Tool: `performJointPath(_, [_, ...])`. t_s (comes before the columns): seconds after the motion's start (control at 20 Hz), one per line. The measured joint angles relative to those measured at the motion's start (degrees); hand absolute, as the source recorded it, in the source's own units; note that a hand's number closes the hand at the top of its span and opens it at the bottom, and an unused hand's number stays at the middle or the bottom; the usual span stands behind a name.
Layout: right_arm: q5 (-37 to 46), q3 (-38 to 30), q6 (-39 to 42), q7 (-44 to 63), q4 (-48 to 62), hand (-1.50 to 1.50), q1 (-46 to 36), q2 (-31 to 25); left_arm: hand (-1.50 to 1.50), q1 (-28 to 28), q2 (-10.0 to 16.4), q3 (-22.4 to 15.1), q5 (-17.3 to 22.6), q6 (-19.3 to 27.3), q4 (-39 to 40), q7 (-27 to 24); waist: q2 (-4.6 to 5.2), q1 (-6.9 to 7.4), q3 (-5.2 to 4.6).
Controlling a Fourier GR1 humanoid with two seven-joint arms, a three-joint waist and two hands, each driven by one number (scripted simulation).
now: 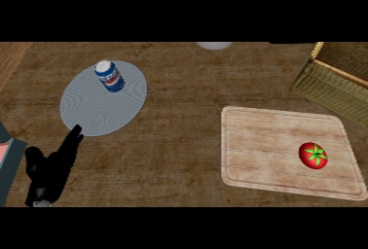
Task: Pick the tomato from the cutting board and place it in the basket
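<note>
Head view: I see the round red tomato (313,155) on the wooden cutting board (266,146), my left hand's (47,174) fingers straight.

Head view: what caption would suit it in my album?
Tomato lies on the cutting board near the wicker basket, soda can on a grey mat, left hand open at lower left.

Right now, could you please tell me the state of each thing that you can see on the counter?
tomato: lying on the cutting board, untouched
cutting board: flat on the counter, carrying only the tomato
basket: far right, partly cut off by the view's edge
can: upright on the mat
mat: flat, carrying the can
left robot hand: open, fingers straight, holding nothing
</note>
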Motion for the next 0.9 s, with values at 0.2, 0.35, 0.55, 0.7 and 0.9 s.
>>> performJointPath(0.2, [5.32,0.97,-2.38,-1.28,-1.09,-1.50,2.76,4.11,0.00,-0.30,-0.55,-0.15,-0.90,0.06,0.11,0.17,0.10,0.35,0.04])
performJointPath(0.35, [10.24,2.96,-3.54,-2.59,-1.49,-1.50,5.02,6.76,0.00,-0.45,-0.92,-0.09,-1.17,-0.07,0.09,0.42,0.16,0.61,0.07])
performJointPath(0.55, [15.34,5.16,-3.76,-3.97,-0.92,-1.50,7.23,9.04,0.00,-0.32,-1.33,0.09,-1.67,-0.54,0.29,-0.13,0.17,0.80,0.08])
performJointPath(0.7, [18.63,6.60,-4.82,-4.63,-0.93,-1.50,8.93,11.22,0.00,-0.25,-1.28,0.35,-1.75,-0.76,0.00,0.68,0.13,0.81,0.11])
performJointPath(0.9, [23.65,8.65,-6.22,-6.75,0.14,-1.50,10.56,14.35,0.00,-0.91,-1.87,0.13,-2.33,-0.60,-0.13,2.18,0.13,0.88,0.13])
